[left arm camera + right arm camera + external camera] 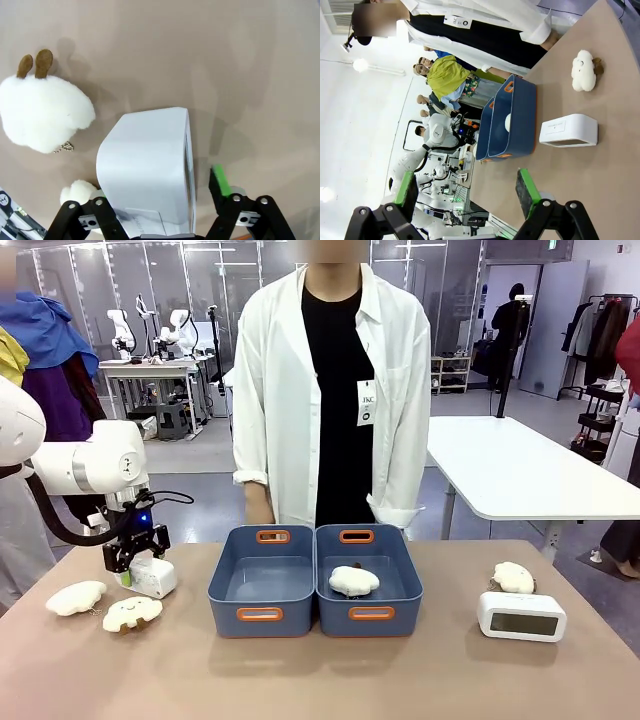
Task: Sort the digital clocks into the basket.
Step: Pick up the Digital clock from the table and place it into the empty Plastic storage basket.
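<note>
One white digital clock (153,577) stands at the table's left. My left gripper (137,558) is down over it. In the left wrist view the clock (150,170) sits between the fingers of this gripper (160,192). The green pad (218,179) stands a little off its side, so the jaws are open around it. The other digital clock (521,616) lies at the right, also seen in the right wrist view (568,131). Two blue-grey baskets stand side by side mid-table: the left basket (230,612) holds nothing, the right basket (402,612) holds a plush. My right gripper (467,186) is open, away from the table.
Two cream cloud plushes (76,597) (132,612) lie in front of the left clock, and another plush (513,577) behind the right clock. A fourth plush (354,580) rests in the right basket. A person in a white coat (330,390) stands behind the baskets.
</note>
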Motion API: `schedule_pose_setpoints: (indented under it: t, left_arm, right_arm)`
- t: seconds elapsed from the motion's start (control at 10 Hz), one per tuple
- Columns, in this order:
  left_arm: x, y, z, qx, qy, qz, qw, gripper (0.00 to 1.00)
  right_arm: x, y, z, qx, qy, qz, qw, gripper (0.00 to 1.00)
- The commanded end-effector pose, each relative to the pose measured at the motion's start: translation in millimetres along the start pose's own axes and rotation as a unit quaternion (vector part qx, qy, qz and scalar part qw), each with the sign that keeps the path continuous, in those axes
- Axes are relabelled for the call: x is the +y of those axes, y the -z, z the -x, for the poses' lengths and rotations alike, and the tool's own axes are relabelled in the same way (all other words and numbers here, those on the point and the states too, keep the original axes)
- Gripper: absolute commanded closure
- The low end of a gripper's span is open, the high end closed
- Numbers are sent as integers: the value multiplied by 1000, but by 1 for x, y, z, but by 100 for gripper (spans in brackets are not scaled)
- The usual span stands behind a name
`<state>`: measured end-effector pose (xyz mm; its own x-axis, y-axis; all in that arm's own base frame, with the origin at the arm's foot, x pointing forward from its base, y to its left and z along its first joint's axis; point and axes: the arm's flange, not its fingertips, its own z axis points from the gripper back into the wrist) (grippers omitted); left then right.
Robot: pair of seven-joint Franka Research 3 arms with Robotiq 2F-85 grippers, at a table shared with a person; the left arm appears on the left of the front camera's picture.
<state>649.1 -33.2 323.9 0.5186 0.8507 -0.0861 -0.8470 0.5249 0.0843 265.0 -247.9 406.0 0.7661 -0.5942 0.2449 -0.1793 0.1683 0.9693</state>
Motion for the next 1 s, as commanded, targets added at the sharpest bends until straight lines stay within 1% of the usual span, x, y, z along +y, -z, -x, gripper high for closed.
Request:
schedule_pose_setpoints:
  t: [0.0,0.1,0.2,0.4,0.5,0.6,0.7,0.8,0.9]
  left_arm:
    - [2,-5,2,-7,-3,-16,1000,100]
    - [5,-6,1,-5,-3,-9,1000,65]
    - [9,-9,1,-8,-3,-3,1000,100]
    - [21,-21,4,-17,3,9,1000,100]
    - [33,-35,6,-21,8,25,999,100]
    - [54,-56,7,-31,16,49,998,100]
    - [76,-73,10,-35,36,73,996,62]
    - [101,-86,16,-46,74,91,992,62]
    - [125,-95,23,-38,130,109,985,62]
  right_arm:
    - [2,-3,3,6,-5,-1,1000,0]
    - [2,-3,3,6,-5,-1,1000,0]
    - [2,-3,3,6,-5,-1,1000,0]
    - [2,-3,3,6,-5,-1,1000,0]
    - [2,-3,3,6,-5,-1,1000,0]
    - [2,-3,3,6,-5,-1,1000,0]
    - [2,-3,3,6,-5,-1,1000,0]
    - [2,-3,3,6,-5,-1,1000,0]
    - [2,-3,3,6,-5,-1,1000,0]
